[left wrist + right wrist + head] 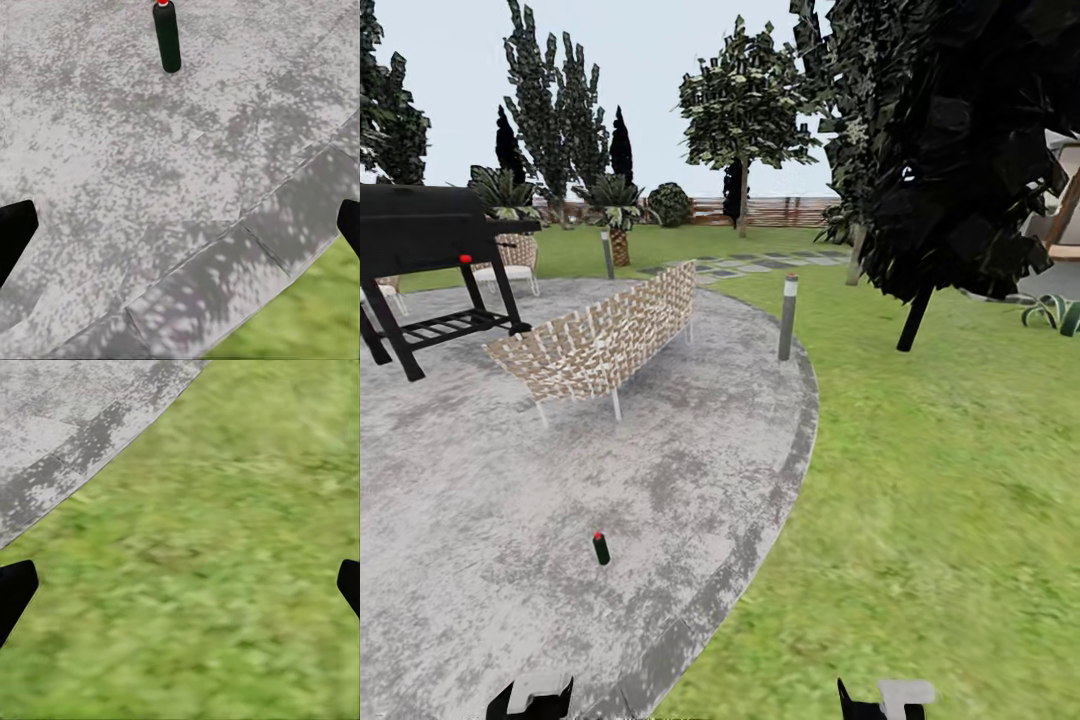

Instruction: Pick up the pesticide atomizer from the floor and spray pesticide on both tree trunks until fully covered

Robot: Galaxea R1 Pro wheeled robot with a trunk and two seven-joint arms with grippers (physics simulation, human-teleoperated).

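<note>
The pesticide atomizer [601, 548] stands upright on the mottled grey paving [480, 480], a slim dark-green cylinder with a small red cap, well on the near side of the woven lattice bench [600, 340] and apart from it. In the left wrist view the same bottle [166, 36] looks smooth and matte against the speckled, stone-like slab, whose darker curved edging blocks border the blurry green lawn [315, 315]. The left gripper [180, 229] hangs above that paving with its black jaws spread wide and nothing between them. The right gripper [180, 585] hovers over the soft, streaky grass [225, 585], its jaws equally wide apart and empty. Beyond the bench stand a black barbecue grill [420, 250] on angled legs, a slender grey bollard light [788, 316], and a brown horizontal-slat fence [770, 211] behind leafy trees.
</note>
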